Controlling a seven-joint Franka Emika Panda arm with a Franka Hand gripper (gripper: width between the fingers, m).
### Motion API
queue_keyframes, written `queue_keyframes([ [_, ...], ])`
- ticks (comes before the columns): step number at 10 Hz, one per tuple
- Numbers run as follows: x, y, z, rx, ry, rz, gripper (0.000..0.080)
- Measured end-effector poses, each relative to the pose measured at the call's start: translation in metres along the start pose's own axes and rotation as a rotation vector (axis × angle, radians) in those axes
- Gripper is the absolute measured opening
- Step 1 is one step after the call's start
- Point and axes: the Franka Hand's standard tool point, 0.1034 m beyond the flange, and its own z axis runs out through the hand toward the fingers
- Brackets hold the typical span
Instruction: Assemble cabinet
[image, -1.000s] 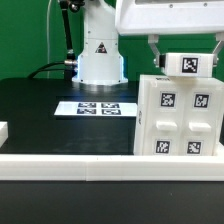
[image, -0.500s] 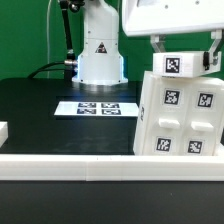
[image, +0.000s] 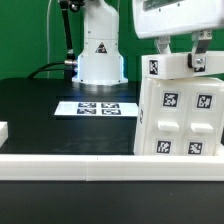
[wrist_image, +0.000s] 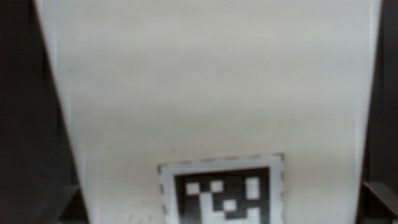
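White plastic is seen throughout: the large cabinet box (image: 183, 112) stands at the exterior view's right, near the long white rail (image: 100, 163) that edges the near side of the black table (image: 40, 110). Square black-and-white tags are carried on its near face. On top of the box a smaller white block (image: 181, 64) is held, tilted, with one tag facing the camera. The block is pinched by the gripper (image: 181, 56); one finger is seen at each side of it, pressed against its flanks. Whether the block touches the box top or sits just above it cannot be told.

Farther back, the marker board (image: 97, 107) lies flat on the table, in front of the arm's white base (image: 100, 50). A small white part (image: 4, 131) is seen at the left edge, near the rail.

In the wrist view, a tall white surface (wrist_image: 214, 90) fills the frame, with one blurred tag (wrist_image: 222, 190) on it.
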Motion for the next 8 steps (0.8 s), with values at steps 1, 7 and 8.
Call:
queue_keyframes([
  [1,0.0019,0.0014,0.0009,0.0,-0.007,0.076,0.0563],
  [7,-0.0011,0.002,0.0015,-0.002,-0.05,0.707,0.0563],
  [8,-0.0008,0.0015,0.0014,-0.001,-0.061,0.731,0.0563],
])
